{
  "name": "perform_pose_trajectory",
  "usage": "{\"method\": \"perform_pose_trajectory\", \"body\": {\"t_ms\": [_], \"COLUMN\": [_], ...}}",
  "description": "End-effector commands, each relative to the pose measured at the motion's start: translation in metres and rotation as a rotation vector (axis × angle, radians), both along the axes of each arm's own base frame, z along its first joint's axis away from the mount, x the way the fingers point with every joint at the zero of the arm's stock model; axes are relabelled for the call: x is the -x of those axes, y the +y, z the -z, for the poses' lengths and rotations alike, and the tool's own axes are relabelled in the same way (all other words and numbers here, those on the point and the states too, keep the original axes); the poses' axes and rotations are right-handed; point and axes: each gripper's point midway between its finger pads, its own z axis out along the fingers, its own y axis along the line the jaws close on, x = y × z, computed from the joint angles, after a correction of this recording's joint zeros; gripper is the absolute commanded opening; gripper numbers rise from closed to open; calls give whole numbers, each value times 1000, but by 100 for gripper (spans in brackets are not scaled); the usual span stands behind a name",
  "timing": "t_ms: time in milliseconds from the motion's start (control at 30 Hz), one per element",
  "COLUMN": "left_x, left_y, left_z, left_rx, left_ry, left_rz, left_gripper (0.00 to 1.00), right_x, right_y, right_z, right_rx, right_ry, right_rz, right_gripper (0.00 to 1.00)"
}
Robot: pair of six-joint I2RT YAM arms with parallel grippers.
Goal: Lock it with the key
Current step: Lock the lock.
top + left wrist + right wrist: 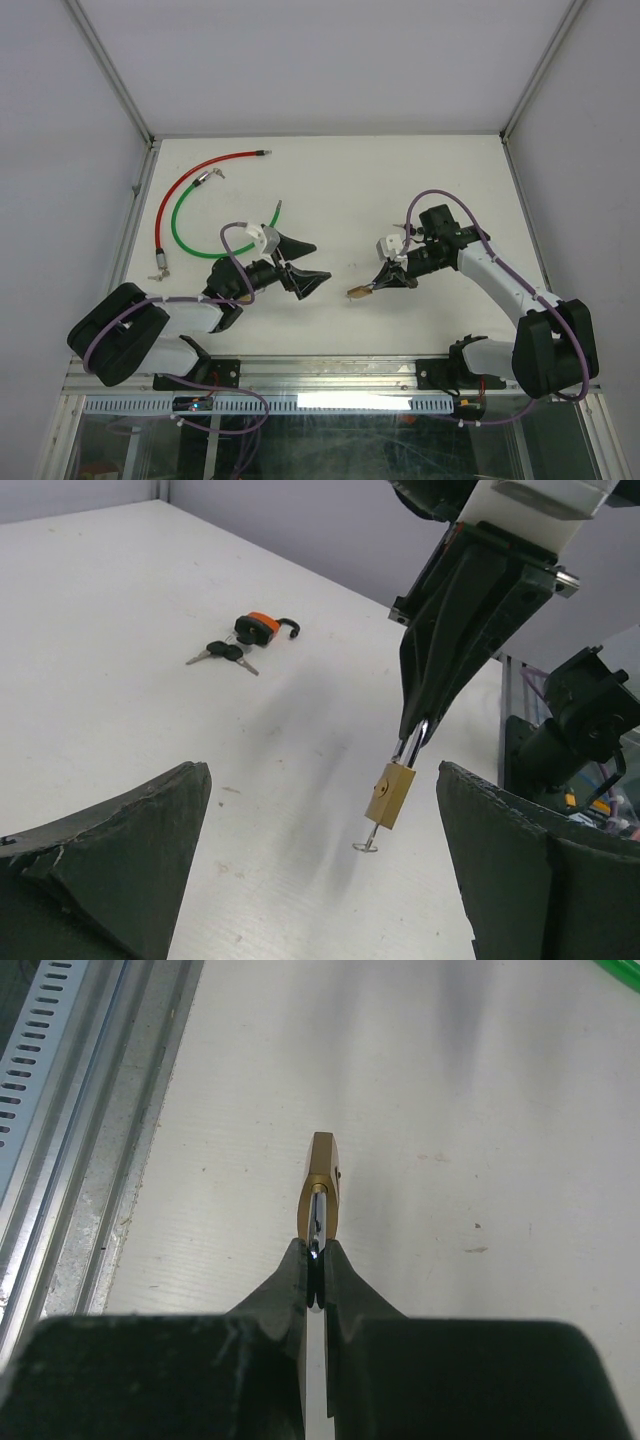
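I see black joints and white link shells on my left arm (150,325) and right arm (520,300), with a thin purple cable (437,191) looped along each. The left gripper (320,260) has matte black wedge-shaped fingers (110,870) behind a white wrist block (262,238).

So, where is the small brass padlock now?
Top view: the brass padlock hangs right of table centre, shackle pinched in the right gripper, facing the open left gripper.

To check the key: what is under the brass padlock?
A small key sticks out below the padlock, over the white table. The keyhole cannot be seen.
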Motion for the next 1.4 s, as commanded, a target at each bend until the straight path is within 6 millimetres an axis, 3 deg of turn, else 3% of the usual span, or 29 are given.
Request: {"method": "perform_pose_trajectory", "body": {"t_ms": [0,233,367,600,867,1033,1233,1367], "left_x": [13,30,29,17,16,24,58,67], "left_y": [0,-5,-5,-8,-27,-30,-35,-44], "left_z": [-31,-36,-33,-6,19,20,19,26], "left_rx": [80,74,54,15,-11,-10,13,-24], "left_ry": [-108,-143,-124,-25,20,-52,-247,-394], "left_rz": [58,159,152,115,219,287,387,332], "left_gripper": [99,99,99,99,97,95,92,93], "right_x": [-5,-4,-3,0,5,8,7,8], "right_y": [11,12,12,13,13,14,15,16], "right_z": [-34,-35,-38,-40,-42,-44,-45,-46], "right_rx": [-101,-112,-120,-131,-154,-169,-174,-181], "right_ry": [-62,-63,-75,-89,-104,-108,-95,-89], "right_rz": [-30,-35,-42,-55,-81,-92,-90,-92], "right_gripper": [0,0,0,0,0,0,0,0]}}
